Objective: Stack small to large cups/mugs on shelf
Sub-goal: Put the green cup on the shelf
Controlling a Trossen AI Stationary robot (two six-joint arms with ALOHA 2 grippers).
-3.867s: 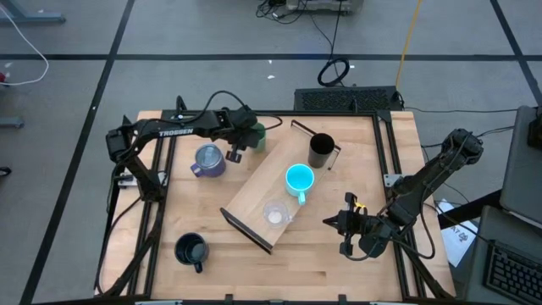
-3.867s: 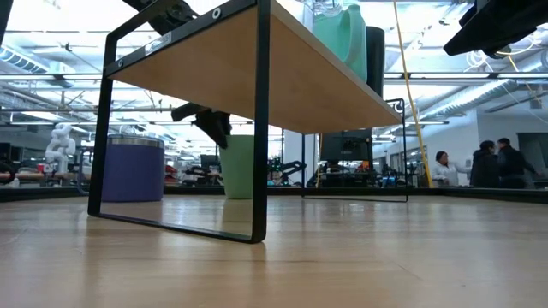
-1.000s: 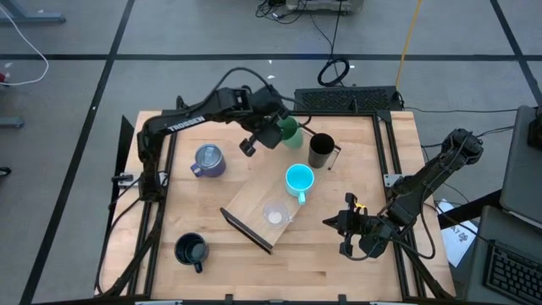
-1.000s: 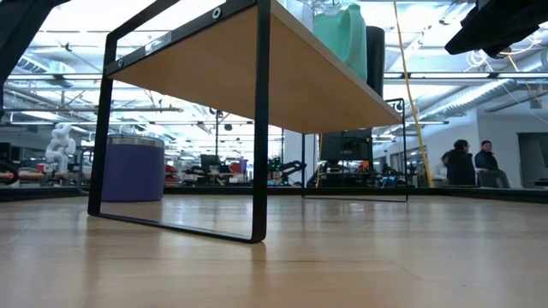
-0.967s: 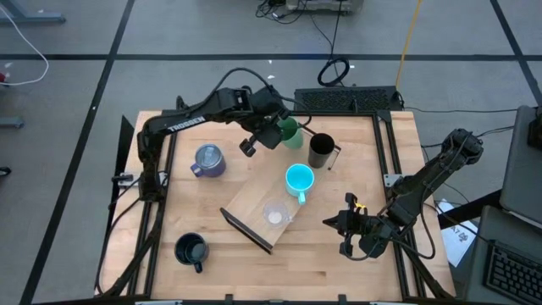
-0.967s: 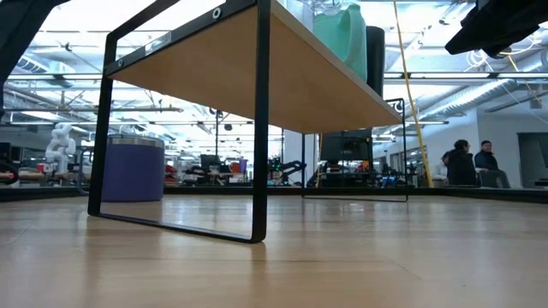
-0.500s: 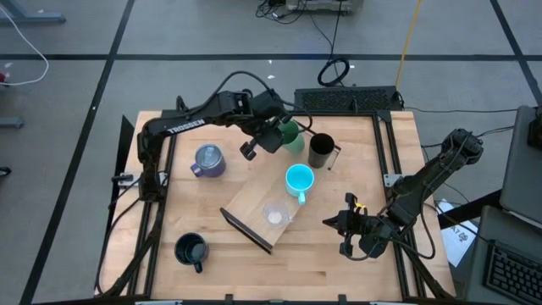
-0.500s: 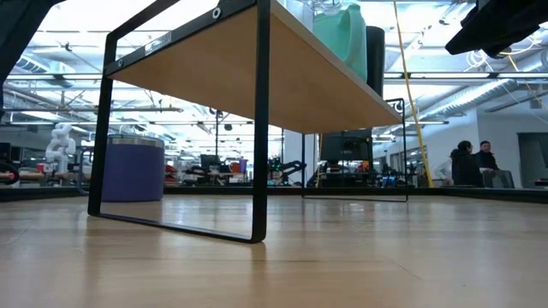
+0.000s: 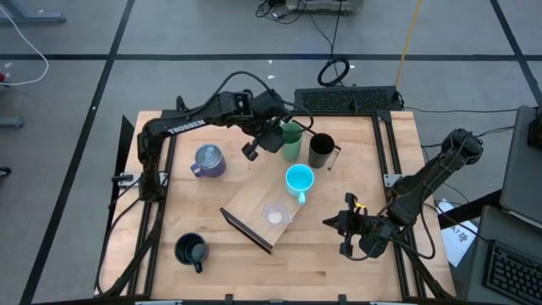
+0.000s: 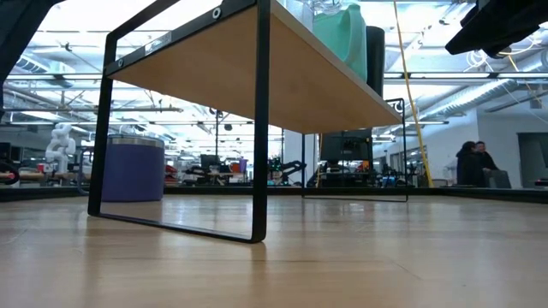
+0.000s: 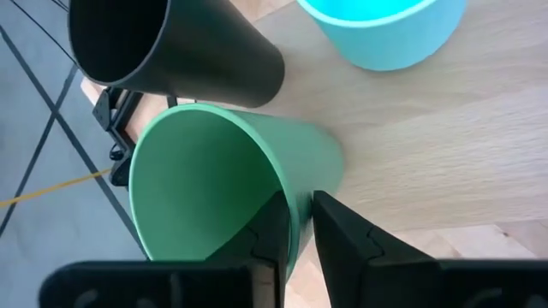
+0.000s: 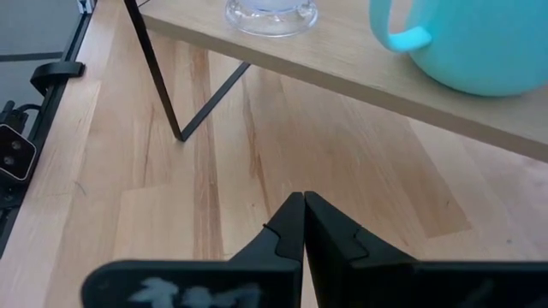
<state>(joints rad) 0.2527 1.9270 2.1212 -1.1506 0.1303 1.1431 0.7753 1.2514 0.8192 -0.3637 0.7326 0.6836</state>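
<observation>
My left gripper [image 9: 278, 142] is over the far end of the light-wood shelf [image 9: 250, 199], shut on the green cup [image 9: 292, 144], which is right beside the tall black mug [image 9: 320, 151]. The cyan mug [image 9: 299, 180] and the tiny clear cup [image 9: 275, 213] stand on the shelf board. The purplish-grey mug [image 9: 207, 160] and the squat black mug [image 9: 191, 251] stand on the tabletop. My right gripper [image 9: 337, 223] is shut and empty over the table's right part. My left gripper pinches the green cup's wall at its rim [image 11: 289, 192], one finger [image 11: 270, 231] inside the cup and one [image 11: 342, 235] outside. The fingers come from the table's left side, slanting down. The cup's base is at the shelf board [image 11: 428, 145]; I cannot tell whether it rests there.
The shelf lies slantwise across the table's middle, on thin black brackets [image 10: 257, 128]. A black frame borders the tabletop [image 9: 385, 144]. Bare wood lies near my right gripper [image 12: 257, 171] and along the near edge. People show far off in the room [image 10: 475, 162].
My left gripper has lifted the green cup off the tabletop and carried it closer to the tall black mug. My right gripper has kept still.
</observation>
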